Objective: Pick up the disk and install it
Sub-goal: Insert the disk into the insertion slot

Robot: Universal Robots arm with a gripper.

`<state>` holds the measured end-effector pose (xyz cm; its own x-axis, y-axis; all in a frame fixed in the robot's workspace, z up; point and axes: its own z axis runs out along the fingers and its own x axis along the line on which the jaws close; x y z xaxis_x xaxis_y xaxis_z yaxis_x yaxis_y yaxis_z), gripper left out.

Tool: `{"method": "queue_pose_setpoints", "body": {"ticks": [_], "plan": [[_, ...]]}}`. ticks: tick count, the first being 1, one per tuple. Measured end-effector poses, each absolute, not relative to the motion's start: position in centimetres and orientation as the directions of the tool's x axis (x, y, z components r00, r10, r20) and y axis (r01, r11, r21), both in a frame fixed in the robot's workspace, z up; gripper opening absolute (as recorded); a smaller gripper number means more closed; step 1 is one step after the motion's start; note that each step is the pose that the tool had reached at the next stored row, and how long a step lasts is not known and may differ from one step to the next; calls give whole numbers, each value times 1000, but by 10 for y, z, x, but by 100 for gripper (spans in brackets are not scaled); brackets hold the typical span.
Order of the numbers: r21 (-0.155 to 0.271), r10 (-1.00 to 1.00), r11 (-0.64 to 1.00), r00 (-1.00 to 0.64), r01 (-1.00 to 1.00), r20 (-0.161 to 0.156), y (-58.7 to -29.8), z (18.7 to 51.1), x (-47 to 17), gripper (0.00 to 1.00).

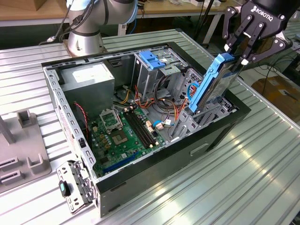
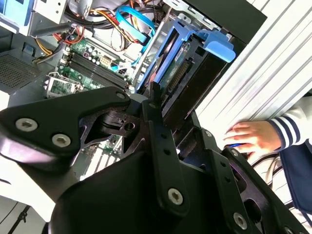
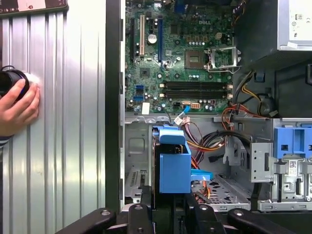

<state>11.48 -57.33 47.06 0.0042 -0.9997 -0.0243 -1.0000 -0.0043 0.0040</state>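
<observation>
Gripper point(image 1: 236, 58) fingers point(image 1: 260, 50) pinch the disk point(image 1: 211, 84), tilted, its low end dipping into the open computer case point(image 1: 154, 164) in the exterior view. The first wrist view catches a person's hand point(image 3: 17, 105) on the tabletop point(image 3: 73, 146) alongside.

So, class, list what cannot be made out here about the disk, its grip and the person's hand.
1. Exterior view: the lower end of the disk, held by the gripper, is hidden by metal brackets; seated or not, cannot tell.
2. Second wrist view: the gripper's own black links cover where it meets the disk.
3. First wrist view: the hand is cut off by the edge and half covers a black object.
</observation>
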Motion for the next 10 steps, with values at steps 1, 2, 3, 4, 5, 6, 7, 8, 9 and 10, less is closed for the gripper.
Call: {"method": "queue_pose_setpoints", "body": {"ticks": [1,2,3,4,5,6,7,8,9,10], "plan": [[4,-1000,-4,4,-1000,-24,-573,469,114,35],[4,-1000,-5,4,-1000,-24,-573,467,113,35],[4,-1000,-5,5,-1000,-24,-573,467,113,35],[4,-1000,-7,7,-1000,-24,-573,466,113,35],[4,-1000,-9,9,-1000,-24,-573,466,113,35],[4,-1000,-11,11,-1000,-24,-573,465,113,35],[4,-1000,-13,12,-1000,-24,-572,465,112,35],[4,-1000,-13,13,-1000,-24,-572,464,112,35],[4,-1000,-13,13,-1000,-24,-572,464,112,35],[4,-1000,-13,13,-1000,-24,-572,463,112,35]]}}
